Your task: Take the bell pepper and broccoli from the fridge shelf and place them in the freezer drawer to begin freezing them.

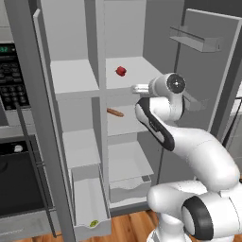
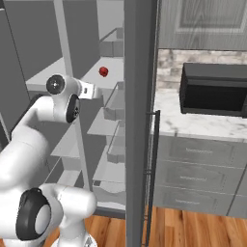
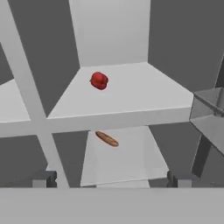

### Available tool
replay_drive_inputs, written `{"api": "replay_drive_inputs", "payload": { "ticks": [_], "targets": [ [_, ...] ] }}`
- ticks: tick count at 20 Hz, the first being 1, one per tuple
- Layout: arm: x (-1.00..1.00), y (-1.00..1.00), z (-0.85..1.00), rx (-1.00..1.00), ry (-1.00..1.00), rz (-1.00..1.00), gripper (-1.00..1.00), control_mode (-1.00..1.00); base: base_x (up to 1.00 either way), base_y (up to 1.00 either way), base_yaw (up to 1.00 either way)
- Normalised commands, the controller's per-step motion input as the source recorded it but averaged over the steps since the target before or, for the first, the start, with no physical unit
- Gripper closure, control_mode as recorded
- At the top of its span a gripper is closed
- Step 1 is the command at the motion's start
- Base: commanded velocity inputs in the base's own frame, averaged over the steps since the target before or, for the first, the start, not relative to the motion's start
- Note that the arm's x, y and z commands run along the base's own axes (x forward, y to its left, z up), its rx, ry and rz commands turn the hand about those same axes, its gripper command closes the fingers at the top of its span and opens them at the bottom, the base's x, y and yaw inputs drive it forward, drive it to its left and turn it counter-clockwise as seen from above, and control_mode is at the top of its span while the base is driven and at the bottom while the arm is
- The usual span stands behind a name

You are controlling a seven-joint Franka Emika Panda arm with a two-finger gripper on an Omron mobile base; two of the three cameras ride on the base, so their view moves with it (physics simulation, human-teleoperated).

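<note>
Open hand (image 3: pixel 109 180) facing bell pepper (image 3: pixel 99 80) on fridge shelf (image 3: pixel 131 96)

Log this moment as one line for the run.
bell pepper: on fridge shelf | broccoli: in freezer drawer | fingers: open, short of pepper

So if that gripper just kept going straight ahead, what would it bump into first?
Probably the front edge of the fridge shelf; the open gripper points about level with it. The bell pepper sits farther back. Depth is unclear.
</note>
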Motion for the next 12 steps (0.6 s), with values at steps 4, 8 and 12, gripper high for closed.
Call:
{"api": "replay_drive_inputs", "payload": {
  "ticks": [4,8,12],
  "targets": [
    [0.44,0.12,0.58,-0.02,-0.18,-0.01,-1.0,-1.0,0.0,0.0,0.0],
    [0.43,0.18,0.42,0.0,-0.03,0.0,-1.0,-1.0,0.0,0.0,0.0],
    [0.57,0.04,0.0,0.0,0.02,0.0,-1.0,-1.0,0.0,0.0,0.0]
  ]
}}
